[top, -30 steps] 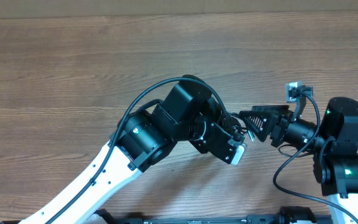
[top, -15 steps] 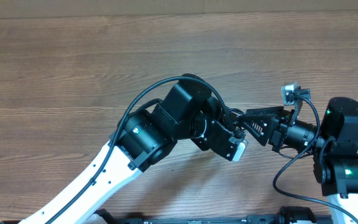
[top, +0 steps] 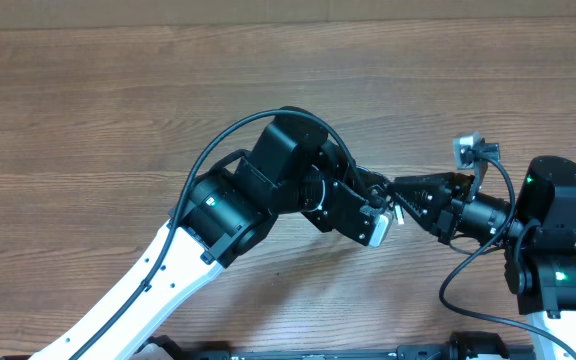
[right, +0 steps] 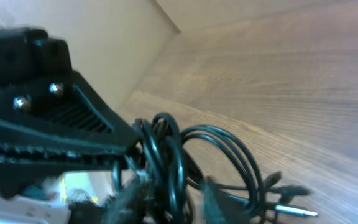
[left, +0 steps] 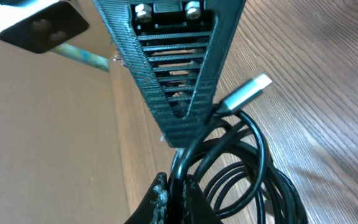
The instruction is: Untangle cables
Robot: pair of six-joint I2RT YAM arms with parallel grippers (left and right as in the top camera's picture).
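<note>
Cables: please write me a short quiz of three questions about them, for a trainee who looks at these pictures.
1. True or false: no gripper touches the cables.
2. In the left wrist view, what is at the end of the uppermost cord? A) a silver plug B) a red clip C) a bare wire
3. Which gripper is shut on the cables?
Key: 1 false; 2 A; 3 the left gripper.
</note>
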